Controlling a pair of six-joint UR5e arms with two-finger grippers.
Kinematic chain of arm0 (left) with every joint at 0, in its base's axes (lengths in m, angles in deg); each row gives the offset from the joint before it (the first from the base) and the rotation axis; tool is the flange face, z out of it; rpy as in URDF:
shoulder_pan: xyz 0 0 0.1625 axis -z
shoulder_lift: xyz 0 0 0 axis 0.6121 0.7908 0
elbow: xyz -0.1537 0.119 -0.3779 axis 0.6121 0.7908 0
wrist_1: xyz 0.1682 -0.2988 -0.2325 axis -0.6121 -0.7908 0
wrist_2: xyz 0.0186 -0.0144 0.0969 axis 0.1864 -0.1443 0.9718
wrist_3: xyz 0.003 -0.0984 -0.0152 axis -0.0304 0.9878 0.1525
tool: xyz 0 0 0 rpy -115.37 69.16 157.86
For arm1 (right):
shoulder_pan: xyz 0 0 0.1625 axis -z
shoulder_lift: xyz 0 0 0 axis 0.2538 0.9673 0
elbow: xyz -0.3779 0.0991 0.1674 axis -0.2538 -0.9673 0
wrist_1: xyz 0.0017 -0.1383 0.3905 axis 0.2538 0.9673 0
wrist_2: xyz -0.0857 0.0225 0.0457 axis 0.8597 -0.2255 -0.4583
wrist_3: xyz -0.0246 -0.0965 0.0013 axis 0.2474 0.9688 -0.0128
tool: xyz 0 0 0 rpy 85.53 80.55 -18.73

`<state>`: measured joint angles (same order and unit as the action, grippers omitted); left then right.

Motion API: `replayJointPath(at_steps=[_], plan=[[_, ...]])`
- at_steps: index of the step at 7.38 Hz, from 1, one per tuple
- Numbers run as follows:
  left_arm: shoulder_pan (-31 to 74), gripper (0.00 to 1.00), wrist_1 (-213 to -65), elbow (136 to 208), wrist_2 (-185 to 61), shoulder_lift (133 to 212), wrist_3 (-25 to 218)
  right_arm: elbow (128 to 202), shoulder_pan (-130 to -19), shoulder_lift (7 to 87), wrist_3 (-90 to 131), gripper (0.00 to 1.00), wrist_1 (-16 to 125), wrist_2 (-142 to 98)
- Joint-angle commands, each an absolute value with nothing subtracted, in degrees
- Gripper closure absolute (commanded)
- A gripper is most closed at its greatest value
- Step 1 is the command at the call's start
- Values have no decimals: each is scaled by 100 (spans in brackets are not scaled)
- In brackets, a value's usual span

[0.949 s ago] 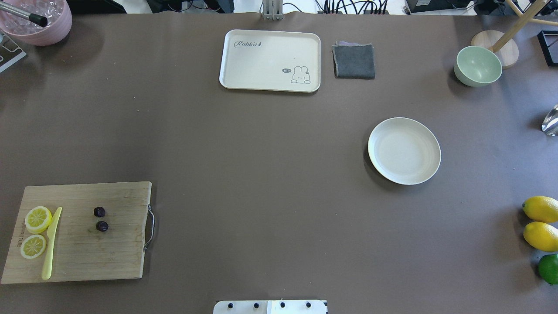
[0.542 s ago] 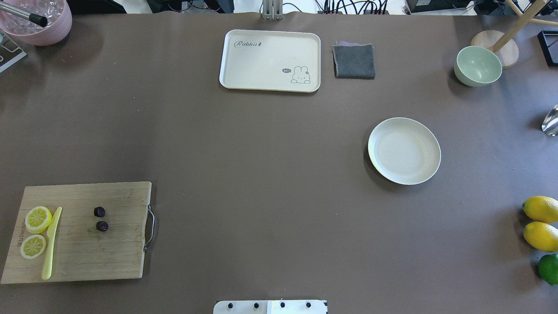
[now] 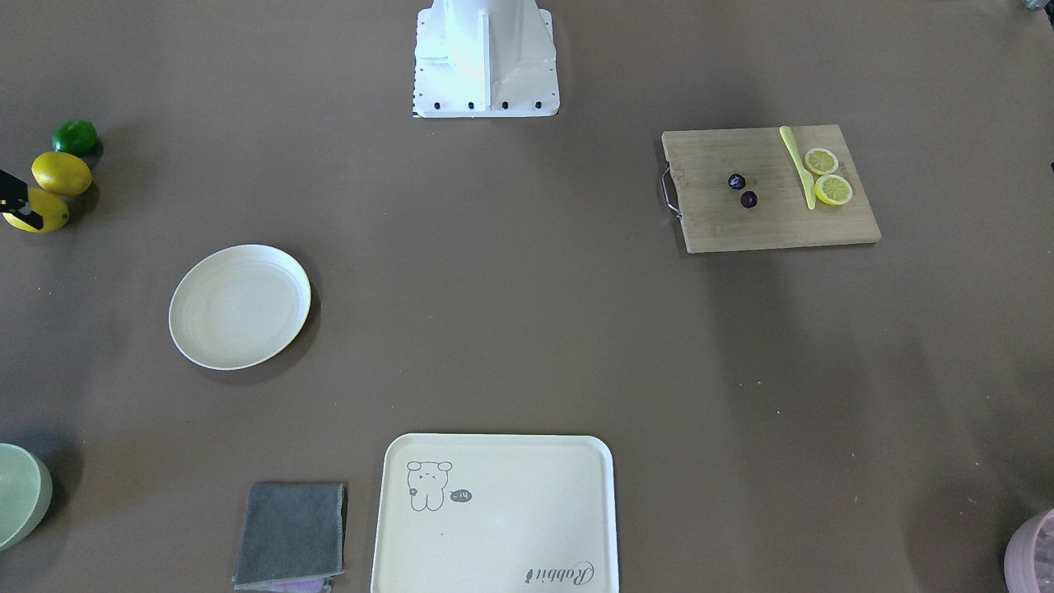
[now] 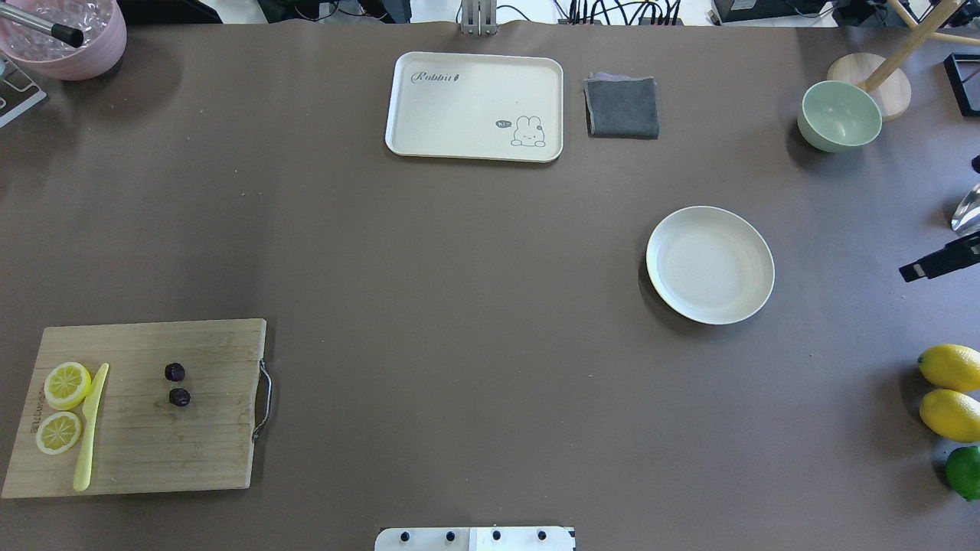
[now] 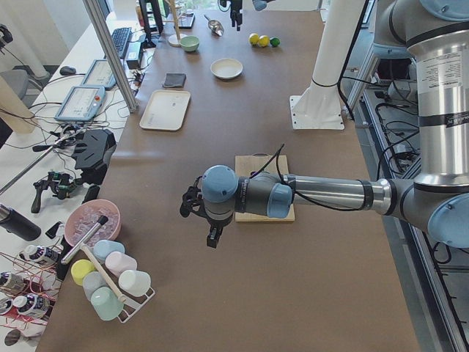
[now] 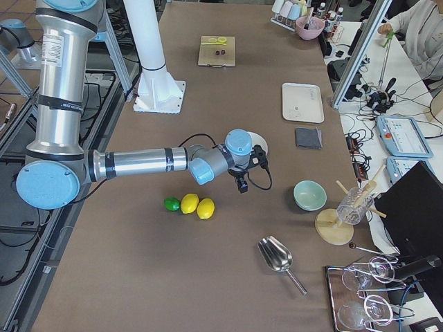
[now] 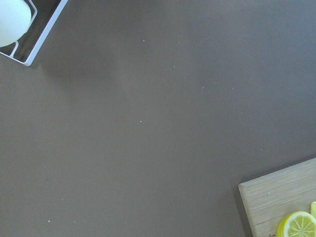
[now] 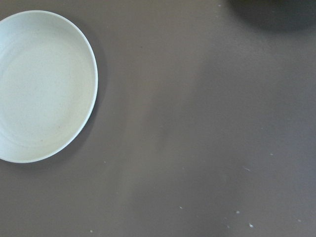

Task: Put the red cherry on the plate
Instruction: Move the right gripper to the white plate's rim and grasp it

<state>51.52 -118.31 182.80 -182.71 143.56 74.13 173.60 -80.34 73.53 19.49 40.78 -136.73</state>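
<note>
The table [image 4: 459, 306] is being lit brightly and evenly from above; soft shadows are being thrown beside the plate [image 4: 710, 265] and cutting board [image 4: 138, 428]. The white robot base [image 3: 486, 49] is being overexposed.

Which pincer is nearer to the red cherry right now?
Left. The left pincer hovers just beyond the cutting board bearing the red cherry; the right pincer is far across the table, beside the plate.

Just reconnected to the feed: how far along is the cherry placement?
Nothing is done yet. The red cherry lies on the cutting board, and the plate is empty. In hand: nothing; the right gripper hovers beside the plate. Remaining: grasp, carry, place.
</note>
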Motion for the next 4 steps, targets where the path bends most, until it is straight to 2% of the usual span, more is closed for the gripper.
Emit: replayJointPath(at_steps=[1, 4], plan=[[5147, 2, -11843, 18291, -18331, 14338, 7907, 17256, -7273, 6911, 924, 0, 3962, -13243], [5138, 2, -12238, 18186, -18287, 14285, 8131, 16398, -7069, 5999, 611, 0, 3927, -13092]])
